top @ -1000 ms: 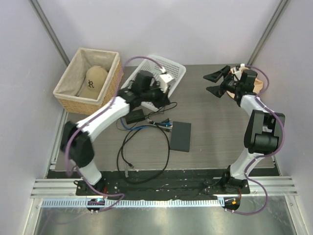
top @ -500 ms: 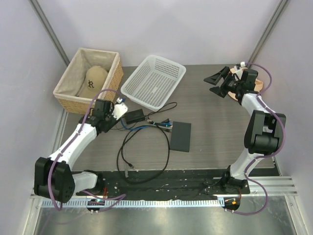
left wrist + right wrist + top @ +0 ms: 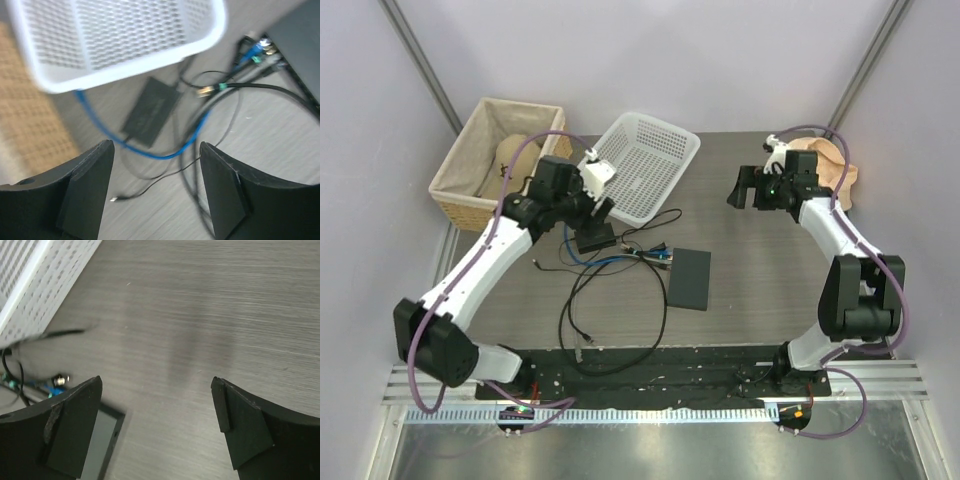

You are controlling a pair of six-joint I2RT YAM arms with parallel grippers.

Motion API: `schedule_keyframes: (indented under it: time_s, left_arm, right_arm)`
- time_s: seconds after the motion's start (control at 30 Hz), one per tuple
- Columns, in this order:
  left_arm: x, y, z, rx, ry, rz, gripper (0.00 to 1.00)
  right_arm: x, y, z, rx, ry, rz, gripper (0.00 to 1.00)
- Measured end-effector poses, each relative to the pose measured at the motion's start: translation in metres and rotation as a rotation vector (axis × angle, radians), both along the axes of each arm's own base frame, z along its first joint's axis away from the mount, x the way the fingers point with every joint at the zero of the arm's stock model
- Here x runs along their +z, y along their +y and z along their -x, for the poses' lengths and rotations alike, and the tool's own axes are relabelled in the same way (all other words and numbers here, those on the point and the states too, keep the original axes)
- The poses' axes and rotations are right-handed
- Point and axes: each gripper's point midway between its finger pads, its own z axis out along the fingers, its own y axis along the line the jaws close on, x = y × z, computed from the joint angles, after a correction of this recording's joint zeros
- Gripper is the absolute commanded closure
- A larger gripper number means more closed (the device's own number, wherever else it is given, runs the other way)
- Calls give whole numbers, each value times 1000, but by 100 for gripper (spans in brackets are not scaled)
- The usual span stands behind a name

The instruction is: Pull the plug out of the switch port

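Observation:
The flat black box (image 3: pixel 690 279) lies mid-table, with several plugs (image 3: pixel 658 254) in the switch port edge on its left side. In the left wrist view the plugs (image 3: pixel 257 50) show blue and green at the box (image 3: pixel 300 45). My left gripper (image 3: pixel 588 215) hovers open over the black adapter brick (image 3: pixel 597 238), and nothing sits between its fingers (image 3: pixel 87 190). My right gripper (image 3: pixel 748 190) is open and empty above bare table, right of the white basket. Its view catches the box corner (image 3: pixel 102 440) and the plugs (image 3: pixel 55 382) at lower left.
A white mesh basket (image 3: pixel 640 165) stands behind the brick, and a wicker basket (image 3: pixel 500 165) with a tan cap is at the far left. A blue cable (image 3: pixel 150 150) and black cord loops (image 3: pixel 615 320) sprawl in front. A tan object (image 3: pixel 830 170) lies far right.
My left arm swung back from the white basket, then forward over the adapter brick, and its jaws opened. My right arm moved down a little.

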Motion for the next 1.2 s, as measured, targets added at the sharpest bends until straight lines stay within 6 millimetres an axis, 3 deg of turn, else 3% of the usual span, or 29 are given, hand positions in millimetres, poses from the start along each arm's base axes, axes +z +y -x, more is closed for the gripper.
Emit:
schedule_keyframes:
  time_s: [0.07,0.23,0.33,0.5,0.63,0.7,0.8,1.0,1.2]
  left_arm:
    - [-18,-19,2,-23,70,26,27]
    - [-59,-50,12,-59,261,105,29]
    - [-74,-82,26,-143,356,171,33]
    - [-105,-134,47,-277,534,286,42]
    - [-140,-156,40,-280,634,326,44]
    - [-157,-160,36,-266,664,332,44]
    - [-166,-163,26,-239,641,329,44]
    - [-162,-159,11,-194,578,334,43]
    - [-145,-126,0,-102,565,389,41]
  right_arm:
    - [7,13,13,78,-19,46,10]
    - [16,40,39,278,-42,77,15]
    - [3,72,68,431,-35,109,17]
    - [-26,124,148,789,-60,201,23]
    - [-37,135,174,943,-79,248,30]
    - [-42,143,178,996,-87,261,31]
    - [-49,158,185,1072,-95,271,33]
    - [-67,183,189,1180,-91,278,39]
    - [-75,214,185,1251,-110,277,46]
